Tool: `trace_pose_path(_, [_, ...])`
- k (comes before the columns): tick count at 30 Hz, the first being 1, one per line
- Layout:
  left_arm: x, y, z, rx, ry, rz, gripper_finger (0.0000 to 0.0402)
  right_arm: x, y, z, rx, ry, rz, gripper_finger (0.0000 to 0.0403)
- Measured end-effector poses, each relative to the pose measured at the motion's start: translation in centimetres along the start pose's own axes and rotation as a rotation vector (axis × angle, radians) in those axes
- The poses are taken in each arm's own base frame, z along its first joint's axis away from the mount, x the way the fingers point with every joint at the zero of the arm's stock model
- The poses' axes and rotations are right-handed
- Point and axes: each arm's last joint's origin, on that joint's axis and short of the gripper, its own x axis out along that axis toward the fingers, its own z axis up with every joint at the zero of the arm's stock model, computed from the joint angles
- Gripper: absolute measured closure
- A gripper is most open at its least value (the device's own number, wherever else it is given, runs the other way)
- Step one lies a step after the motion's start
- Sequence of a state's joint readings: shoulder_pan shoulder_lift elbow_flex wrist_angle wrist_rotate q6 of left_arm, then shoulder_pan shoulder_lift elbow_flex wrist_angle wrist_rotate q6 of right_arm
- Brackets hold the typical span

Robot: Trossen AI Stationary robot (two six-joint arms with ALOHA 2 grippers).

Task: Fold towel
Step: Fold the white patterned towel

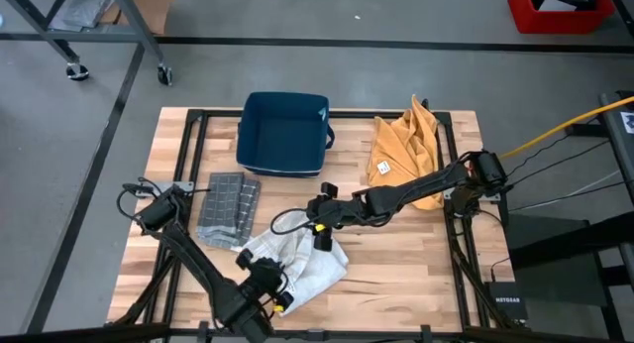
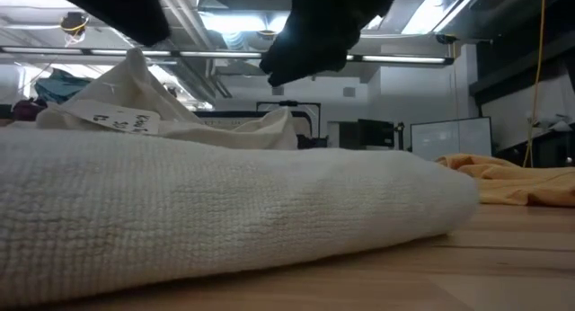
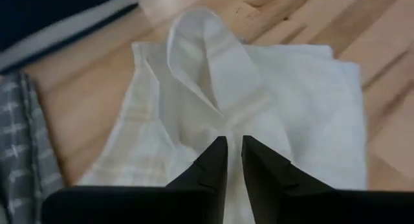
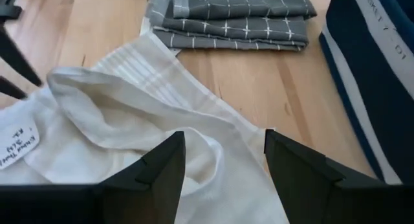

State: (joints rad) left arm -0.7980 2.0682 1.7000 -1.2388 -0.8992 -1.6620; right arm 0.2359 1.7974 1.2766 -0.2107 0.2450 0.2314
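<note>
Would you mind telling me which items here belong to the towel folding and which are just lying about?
In use: white towel; left end effector nearly closed above it, holding nothing; right end effector open above it.

Lying about: folded grey checked towel; navy bin; crumpled orange cloth.

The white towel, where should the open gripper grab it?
Judging by its pose, the crumpled white cloth towel is best gripped at the raised fold near its middle, coming down from above. That ridge stands up off the wooden table, so the right gripper, open, could close across it.
</note>
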Motion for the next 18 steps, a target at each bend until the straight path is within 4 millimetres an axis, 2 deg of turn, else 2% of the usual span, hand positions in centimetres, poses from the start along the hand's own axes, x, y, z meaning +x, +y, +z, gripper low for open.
trace_pose_path(4, [1.6, 0.0, 1.3, 0.069, 0.012, 0.041, 0.0374, 0.5, 0.1, -0.4, -0.001, 0.022, -0.002, 0.0189])
trace_pose_path(10, [3.5, 0.2, 2.4, 0.159, 0.117, 0.081, 0.0382, 1.2, 0.6, -1.2, -0.007, 0.056, -0.019, 0.0189])
trace_pose_path(18, [4.1, 0.4, 2.5, 0.217, 0.271, 0.084, 0.0382, 2.1, 0.7, -2.1, -0.018, 0.090, -0.068, 0.0189])
